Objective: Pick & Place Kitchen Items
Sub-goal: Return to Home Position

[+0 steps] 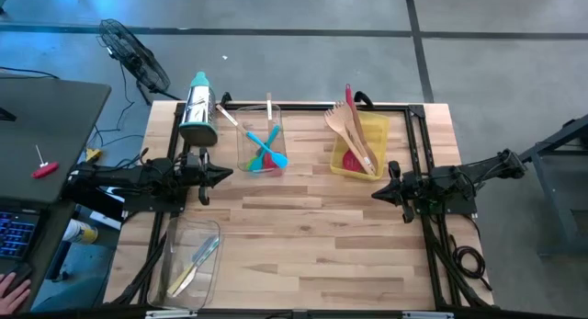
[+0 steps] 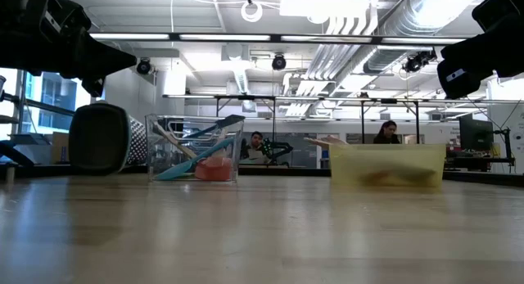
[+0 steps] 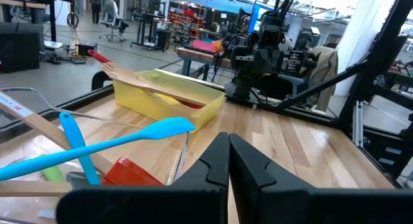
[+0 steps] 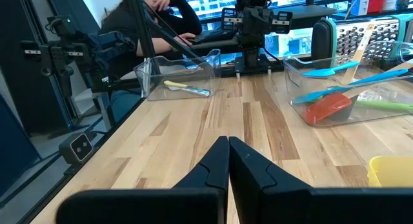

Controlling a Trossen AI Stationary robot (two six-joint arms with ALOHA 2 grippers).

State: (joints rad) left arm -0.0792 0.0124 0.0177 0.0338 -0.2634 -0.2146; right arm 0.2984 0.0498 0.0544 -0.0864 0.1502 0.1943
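**Wood bench, both arms at the sides, hands shut on nothing**

Bench point(image 1: 312, 236): pale planks.

Left hand point(image 1: 220, 176): near the bench's left edge, held above the surface, pointing inward toward the other arm. Fingers point(image 3: 213, 166) pressed together, nothing btw them.

Right hand point(image 1: 377, 192): mirrored pos. near the right edge, pointing inward. Its fingers point(image 4: 213, 167) are pressed together too, nothing held.

Utensils are all in bins:
- Top clear bin point(image 1: 280, 117), far side, just beyond the left hand. Holds two blue spatulas point(image 1: 266, 144) crossed, w/ a red spatula head point(image 1: 266, 161) under them. Also a green handle point(image 4: 387, 104) and a pale wood handle point(image 3: 39, 124).
- Yellow bin point(image 1: 378, 135), far side, near the right hand. Wooden spoons + fork point(image 1: 354, 126) lean out over the far rim. A red spatula point(image 1: 351, 161) is in w/ them.
- Second clear bin point(image 1: 209, 229), near-left corner. Slim utensil w/ yellow-green handle point(image 1: 195, 264) lies inside; can't tell if more than one.

Steel grater point(image 1: 198, 112) w/ teal top: just beside the top clear bin, on the side away from the yellow bin.

Off bench: floor fan point(image 1: 133, 52) beyond the far-left corner. A person point(image 2: 386, 132) is seated in the room behind.
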